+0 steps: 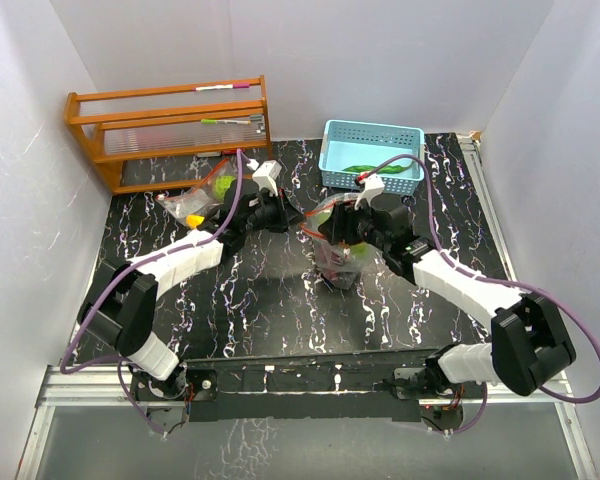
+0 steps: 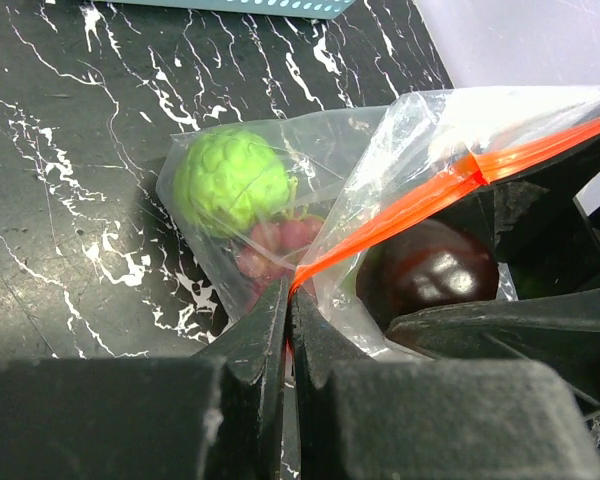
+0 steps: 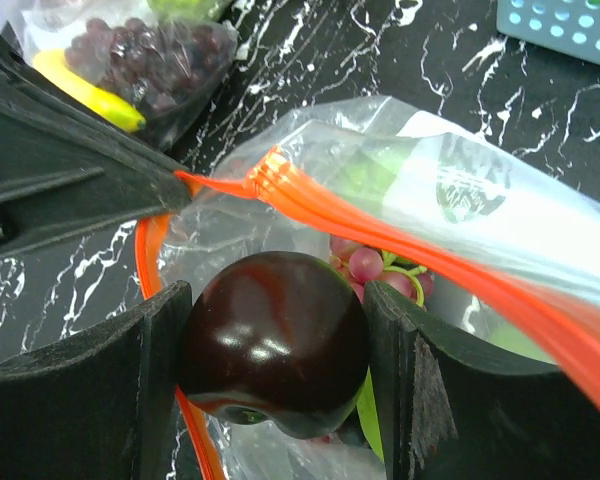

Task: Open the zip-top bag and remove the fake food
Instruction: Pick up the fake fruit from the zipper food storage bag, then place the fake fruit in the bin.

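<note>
The clear zip-top bag (image 1: pixel 338 252) with an orange zip strip (image 3: pixel 380 225) sits mid-table with its mouth open. My left gripper (image 2: pixel 288 300) is shut on the strip's corner and holds that side up; in the top view it is just left of the bag (image 1: pixel 302 224). My right gripper (image 3: pixel 277 350) reaches into the mouth and is shut on the dark round piece (image 3: pixel 275 335), which also shows in the left wrist view (image 2: pixel 435 270). A bumpy lime-green ball (image 2: pixel 230 180) and pinkish grapes (image 3: pixel 370 265) lie inside the bag.
A second clear bag (image 1: pixel 192 205) at the left holds dark purple grapes (image 3: pixel 150 55) and a yellow banana (image 3: pixel 85 90). A light-blue basket (image 1: pixel 372 135) at the back right holds a long green vegetable (image 1: pixel 365 168). A wooden rack (image 1: pixel 170 130) stands at the back left.
</note>
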`<move>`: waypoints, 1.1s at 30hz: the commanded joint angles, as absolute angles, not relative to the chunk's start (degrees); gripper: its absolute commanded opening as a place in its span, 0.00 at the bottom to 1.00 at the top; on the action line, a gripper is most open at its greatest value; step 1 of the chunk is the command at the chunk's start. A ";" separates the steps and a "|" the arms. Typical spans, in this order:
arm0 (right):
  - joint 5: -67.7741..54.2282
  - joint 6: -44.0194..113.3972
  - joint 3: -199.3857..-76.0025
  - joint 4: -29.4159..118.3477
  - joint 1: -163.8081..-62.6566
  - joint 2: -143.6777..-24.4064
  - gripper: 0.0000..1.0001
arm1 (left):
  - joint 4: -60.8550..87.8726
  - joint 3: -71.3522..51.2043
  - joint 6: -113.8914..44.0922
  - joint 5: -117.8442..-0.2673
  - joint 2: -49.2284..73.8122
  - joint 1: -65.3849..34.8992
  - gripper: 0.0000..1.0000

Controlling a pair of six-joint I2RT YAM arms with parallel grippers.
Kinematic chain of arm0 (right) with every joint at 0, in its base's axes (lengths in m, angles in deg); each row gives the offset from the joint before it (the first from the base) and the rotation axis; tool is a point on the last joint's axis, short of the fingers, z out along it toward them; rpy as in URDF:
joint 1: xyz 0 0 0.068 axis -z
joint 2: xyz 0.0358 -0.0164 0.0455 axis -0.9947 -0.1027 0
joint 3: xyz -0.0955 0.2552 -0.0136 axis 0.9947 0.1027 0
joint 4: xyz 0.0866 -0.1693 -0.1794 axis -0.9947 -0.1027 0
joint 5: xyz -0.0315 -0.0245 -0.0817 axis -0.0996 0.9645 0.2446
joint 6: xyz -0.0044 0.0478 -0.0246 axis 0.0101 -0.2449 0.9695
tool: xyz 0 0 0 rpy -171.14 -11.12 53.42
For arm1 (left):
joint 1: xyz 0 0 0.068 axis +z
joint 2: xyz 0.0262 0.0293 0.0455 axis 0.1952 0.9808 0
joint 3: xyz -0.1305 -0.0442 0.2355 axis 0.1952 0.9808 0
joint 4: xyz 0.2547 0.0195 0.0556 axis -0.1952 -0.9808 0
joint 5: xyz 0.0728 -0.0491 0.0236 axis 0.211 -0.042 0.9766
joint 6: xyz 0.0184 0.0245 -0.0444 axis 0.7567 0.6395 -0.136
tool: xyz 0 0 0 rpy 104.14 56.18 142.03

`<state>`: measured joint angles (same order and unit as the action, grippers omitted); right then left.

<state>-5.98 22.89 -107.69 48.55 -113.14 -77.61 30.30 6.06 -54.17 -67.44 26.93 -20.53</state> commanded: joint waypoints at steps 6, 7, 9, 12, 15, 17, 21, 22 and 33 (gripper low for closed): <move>-9.13 16.52 -110.78 70.56 -111.77 -83.77 0.48 | 30.00 4.44 -53.54 -68.52 29.78 -20.81 0.00; -9.42 16.89 -112.29 70.05 -111.96 -85.70 0.48 | 30.18 4.11 -53.55 -68.89 30.16 -21.14 0.00; -9.04 17.76 -115.91 68.59 -112.41 -88.33 0.48 | 30.41 3.60 -53.55 -69.30 30.55 -21.79 0.00; -9.12 18.24 -118.45 68.56 -112.76 -90.26 0.48 | 31.22 3.42 -53.55 -69.87 30.58 -22.48 0.00; -9.21 17.72 -117.82 72.09 -112.85 -89.59 0.48 | 31.19 3.30 -53.34 -69.82 30.71 -22.63 0.00; -9.32 17.17 -117.02 74.74 -112.78 -88.71 0.48 | 31.11 3.38 -53.38 -69.54 30.83 -22.65 0.00; -7.20 17.24 -116.66 76.69 -112.76 -87.49 0.48 | 31.13 3.47 -53.21 -69.40 31.09 -22.58 0.00; -6.39 17.18 -116.88 77.34 -112.71 -87.54 0.48 | 31.29 3.39 -53.28 -69.61 31.21 -22.63 0.00; 8.49 25.26 -138.16 68.21 -107.71 -100.32 0.48 | 30.79 4.75 -52.94 -68.96 30.25 -22.61 0.00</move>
<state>-2.49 19.11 -128.17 70.86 -109.32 -95.75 30.93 5.19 -53.93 -68.79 31.62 -22.35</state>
